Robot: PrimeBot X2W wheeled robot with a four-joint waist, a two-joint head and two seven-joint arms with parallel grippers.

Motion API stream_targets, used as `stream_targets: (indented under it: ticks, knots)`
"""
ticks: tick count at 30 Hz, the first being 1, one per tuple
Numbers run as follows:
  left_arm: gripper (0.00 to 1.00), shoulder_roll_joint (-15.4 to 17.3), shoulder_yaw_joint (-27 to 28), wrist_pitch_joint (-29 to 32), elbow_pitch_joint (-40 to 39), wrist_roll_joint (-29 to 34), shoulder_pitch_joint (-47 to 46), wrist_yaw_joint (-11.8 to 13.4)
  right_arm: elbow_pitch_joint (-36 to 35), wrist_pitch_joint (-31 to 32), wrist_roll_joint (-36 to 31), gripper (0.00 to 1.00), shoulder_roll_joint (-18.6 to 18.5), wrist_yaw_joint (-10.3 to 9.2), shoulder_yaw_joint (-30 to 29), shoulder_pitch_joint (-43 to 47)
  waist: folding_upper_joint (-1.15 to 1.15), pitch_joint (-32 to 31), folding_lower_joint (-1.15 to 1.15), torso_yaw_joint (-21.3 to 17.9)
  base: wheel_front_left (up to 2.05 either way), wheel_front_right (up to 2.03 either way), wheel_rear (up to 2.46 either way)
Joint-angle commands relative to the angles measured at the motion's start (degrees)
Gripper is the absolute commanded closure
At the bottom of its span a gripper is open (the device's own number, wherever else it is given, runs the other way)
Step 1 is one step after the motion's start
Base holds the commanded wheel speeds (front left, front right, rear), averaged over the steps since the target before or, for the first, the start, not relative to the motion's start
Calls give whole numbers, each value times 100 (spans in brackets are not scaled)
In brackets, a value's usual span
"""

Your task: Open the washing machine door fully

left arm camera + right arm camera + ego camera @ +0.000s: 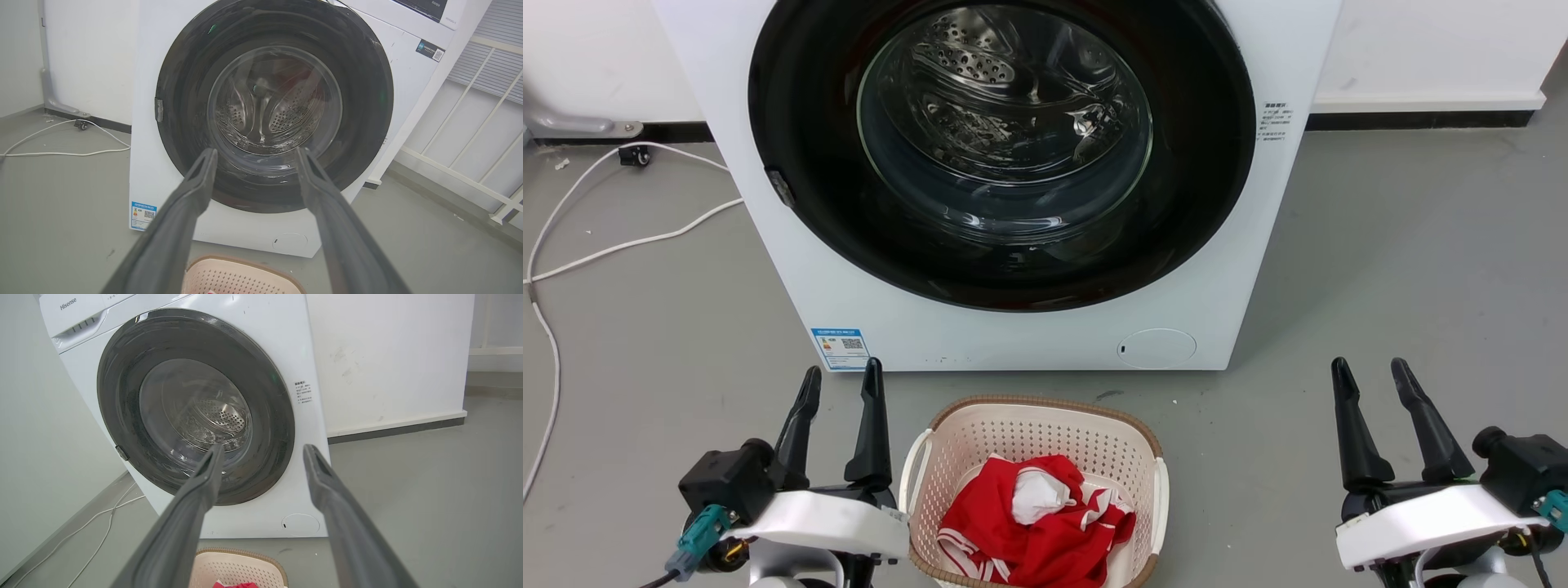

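Approach step, seemingly — facing the washing machine door (809,204), shut flush on the washing machine (1013,335), left gripper (843,369) and right gripper (1370,365) spread empty, well short of that machine. Next, likely: hook the door's right edge — pull wide.

The left hand (842,369) and right hand (1370,365) sit low and apart, each with 2 fingers spread.

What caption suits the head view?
Open left hand and right hand face the shut washing machine door, laundry basket between them.
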Motion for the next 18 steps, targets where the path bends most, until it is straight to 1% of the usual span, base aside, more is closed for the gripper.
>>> stream_targets:
  ticks: [1, 18]
  knots:
    - [0, 14, -12, -58, -55, 154, 3, 36, -73, -37, -155, 0, 14, 0, 6, 43, 0, 0, 0, 1, 0, 0, 0]
    - [0, 32, -99, -267, -46, 1086, 40, 163, -180, -78, -978, 0, 21, -1, 11, 109, 0, 9, 0, -3, 0, 0, 0]
